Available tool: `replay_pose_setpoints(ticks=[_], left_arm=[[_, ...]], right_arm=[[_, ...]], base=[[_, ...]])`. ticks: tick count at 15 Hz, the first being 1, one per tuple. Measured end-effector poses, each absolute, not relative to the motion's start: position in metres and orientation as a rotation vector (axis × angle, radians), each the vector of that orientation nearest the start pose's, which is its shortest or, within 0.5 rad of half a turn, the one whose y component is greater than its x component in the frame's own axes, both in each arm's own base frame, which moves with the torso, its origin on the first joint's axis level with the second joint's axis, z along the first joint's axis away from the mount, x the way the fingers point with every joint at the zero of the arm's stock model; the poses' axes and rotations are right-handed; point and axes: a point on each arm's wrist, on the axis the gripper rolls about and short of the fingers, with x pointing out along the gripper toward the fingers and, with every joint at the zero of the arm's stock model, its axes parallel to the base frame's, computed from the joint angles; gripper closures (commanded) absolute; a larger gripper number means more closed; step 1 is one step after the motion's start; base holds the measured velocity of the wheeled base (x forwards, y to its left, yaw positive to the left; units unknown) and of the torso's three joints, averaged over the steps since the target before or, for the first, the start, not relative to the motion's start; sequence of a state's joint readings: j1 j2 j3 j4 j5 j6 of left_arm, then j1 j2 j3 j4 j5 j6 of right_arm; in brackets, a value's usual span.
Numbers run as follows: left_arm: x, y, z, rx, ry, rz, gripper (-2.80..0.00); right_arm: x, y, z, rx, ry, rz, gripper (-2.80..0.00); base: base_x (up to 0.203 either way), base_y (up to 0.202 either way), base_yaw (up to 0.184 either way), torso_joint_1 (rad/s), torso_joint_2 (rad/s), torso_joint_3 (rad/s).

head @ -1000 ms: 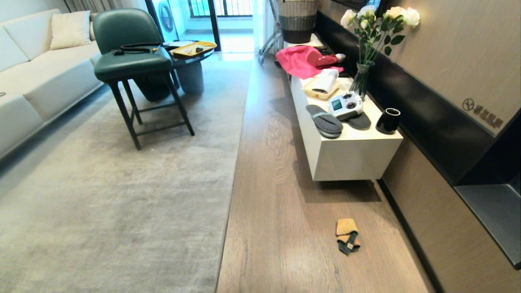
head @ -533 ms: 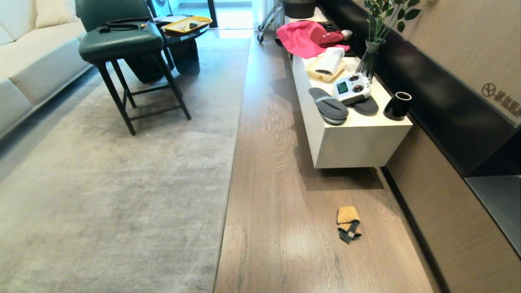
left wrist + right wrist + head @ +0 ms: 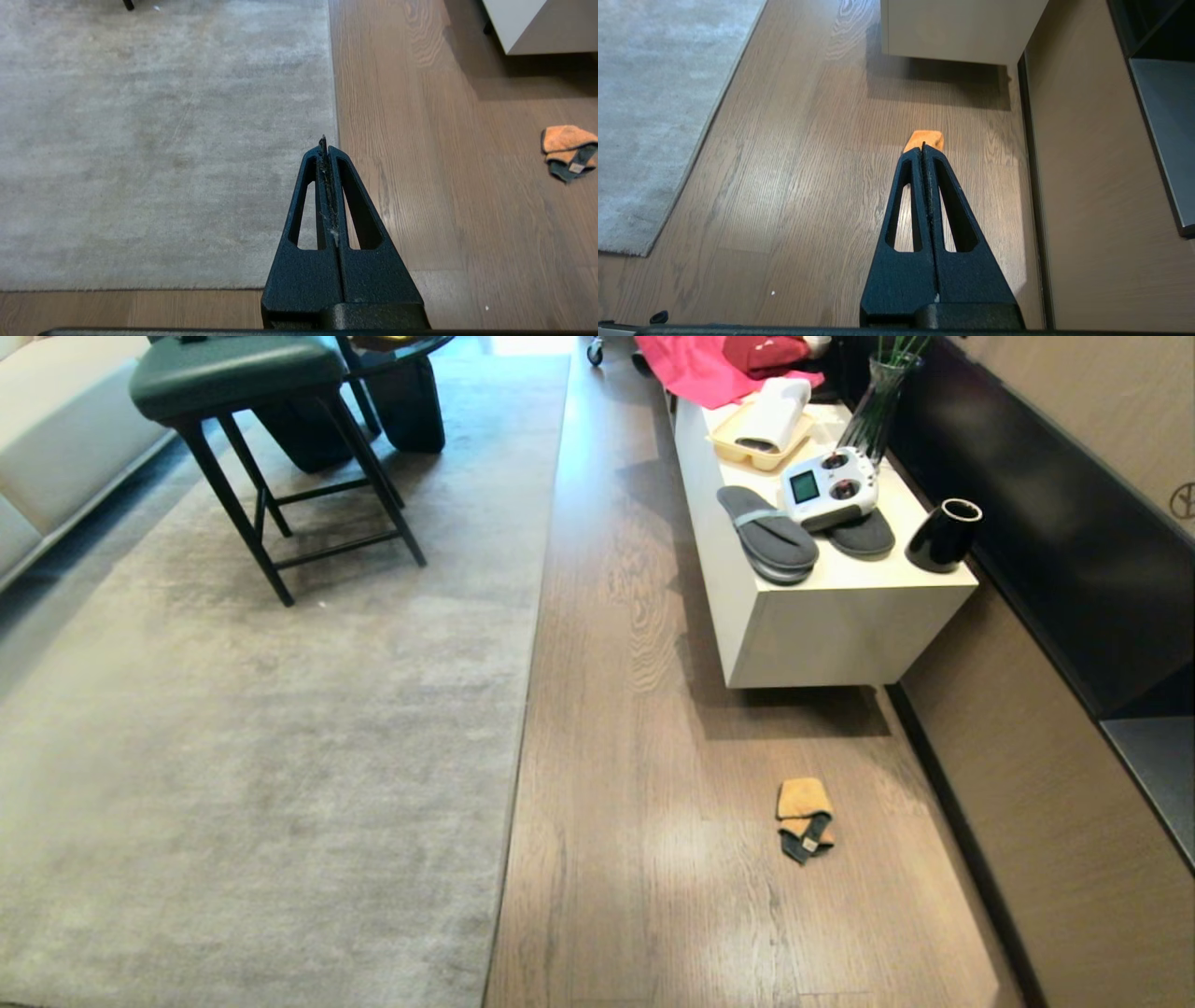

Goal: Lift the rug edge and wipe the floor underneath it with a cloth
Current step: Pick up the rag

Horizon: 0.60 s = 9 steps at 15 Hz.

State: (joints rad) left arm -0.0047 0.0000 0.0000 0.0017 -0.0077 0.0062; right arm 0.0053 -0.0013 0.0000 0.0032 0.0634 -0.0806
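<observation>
Head view: one cloth (image 3: 804,818), two slippers (image 3: 767,533).

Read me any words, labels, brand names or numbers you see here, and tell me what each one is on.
None can be read.
Gold emblem on the brown wall panel: cut off at the picture's edge, no letters legible.
Small green screen on the white handheld controller: too small to read.

The black two-fingered left gripper (image 3: 323,142) and the matching black right gripper (image 3: 923,145) both point forward, nearly level, fingers pressed together, holding nothing.
</observation>
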Motion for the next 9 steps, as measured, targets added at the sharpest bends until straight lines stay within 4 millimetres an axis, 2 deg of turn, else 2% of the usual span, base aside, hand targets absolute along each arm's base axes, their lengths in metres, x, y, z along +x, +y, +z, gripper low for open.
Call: replay_pose_setpoints(ticks=[9], left_arm=[[-0.0228,-0.0001,0.0753,0.006,0.001,-0.013,0.0]], right_arm=[[-0.0229,0.0013,0.0751,-0.081,-0.001,0.069,0.0]], base=[[0.0,0.0,0.0,0.003,0.0,-0.201]])
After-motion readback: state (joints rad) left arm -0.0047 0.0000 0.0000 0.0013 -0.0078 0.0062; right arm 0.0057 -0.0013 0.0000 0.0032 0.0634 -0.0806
